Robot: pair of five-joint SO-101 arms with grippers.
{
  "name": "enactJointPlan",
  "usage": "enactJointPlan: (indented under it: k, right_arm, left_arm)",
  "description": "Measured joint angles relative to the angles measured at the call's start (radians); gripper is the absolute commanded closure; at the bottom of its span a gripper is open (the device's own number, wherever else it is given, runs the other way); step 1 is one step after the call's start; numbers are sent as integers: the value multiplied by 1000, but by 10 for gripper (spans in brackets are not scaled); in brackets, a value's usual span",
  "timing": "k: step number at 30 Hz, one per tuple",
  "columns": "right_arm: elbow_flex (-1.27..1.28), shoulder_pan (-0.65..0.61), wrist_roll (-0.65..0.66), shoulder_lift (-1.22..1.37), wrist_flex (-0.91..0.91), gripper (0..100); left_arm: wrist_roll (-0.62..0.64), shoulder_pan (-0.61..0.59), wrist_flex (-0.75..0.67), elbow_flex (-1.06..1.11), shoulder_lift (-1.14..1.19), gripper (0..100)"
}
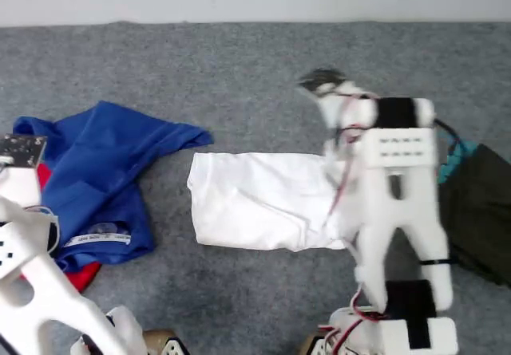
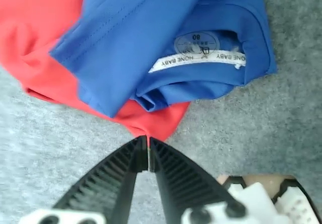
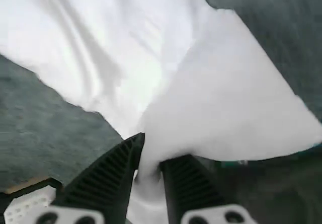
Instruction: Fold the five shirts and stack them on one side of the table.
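Note:
A white shirt (image 1: 259, 199) lies partly folded in the middle of the grey table. My right gripper (image 3: 150, 156) is shut on a fold of the white shirt (image 3: 216, 103), lifting that edge; the right arm (image 1: 395, 187) stands over the shirt's right end. A blue shirt (image 1: 104, 167) lies crumpled at the left on top of a red shirt (image 1: 80, 275). My left gripper (image 2: 148, 151) is shut, with nothing in it, just in front of the red shirt (image 2: 45, 58) and the blue shirt (image 2: 166, 43). A dark shirt (image 1: 479, 211) lies at the right edge.
The grey carpet-like table surface (image 1: 239, 76) is bare along the back. A teal bit of cloth (image 1: 457, 159) peeks out beside the dark shirt. The arms' bases stand at the front edge.

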Motion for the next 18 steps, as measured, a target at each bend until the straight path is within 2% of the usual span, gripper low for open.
enactJointPlan:
  k: [4, 8, 13, 18]
  right_arm:
    - [-9, -190, -80, 0, -11, 988]
    - [-9, -321, -137, 0, -80, 988]
    - [-23, -419, -160, 71, -114, 988]
    - [-121, -456, -189, 206, -117, 988]
  left_arm:
    - [0, 0, 5, -77, 0, 984]
    - [0, 0, 6, -118, 0, 984]
    - [0, 0, 8, -120, 0, 984]
    - [0, 0, 8, -120, 0, 984]
